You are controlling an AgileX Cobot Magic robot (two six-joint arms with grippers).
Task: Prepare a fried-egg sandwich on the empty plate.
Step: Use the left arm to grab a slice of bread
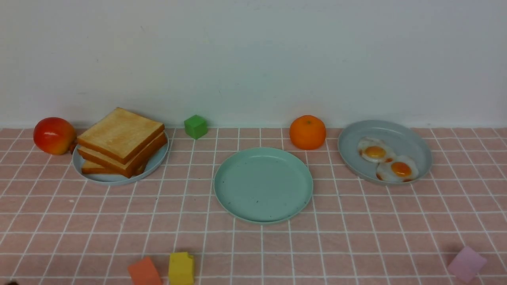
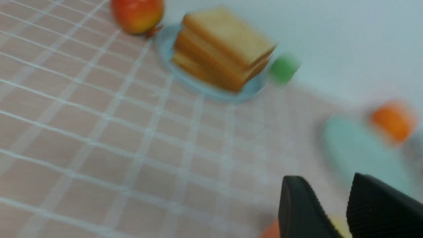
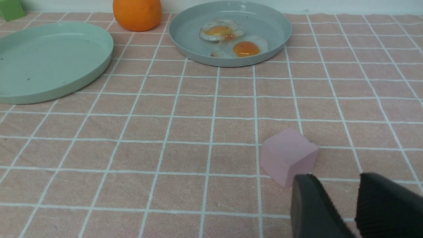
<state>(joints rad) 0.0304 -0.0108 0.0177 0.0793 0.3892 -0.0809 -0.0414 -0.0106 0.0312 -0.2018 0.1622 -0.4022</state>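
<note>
Both left hand (image 2: 328,181) and right hand (image 3: 337,179) we find part-open, empty; the round mint-green plate (image 1: 263,186) lies well apart from them.

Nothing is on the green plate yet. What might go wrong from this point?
1. The toast slices lie in a skewed stack of three, so gripping the top one may drag or lift the slice beneath.
2. The fried eggs appear to touch in the grey-blue plate, so lifting one could pull the other along.
3. The pink cube sits just ahead of the open right gripper and could get knocked.
</note>
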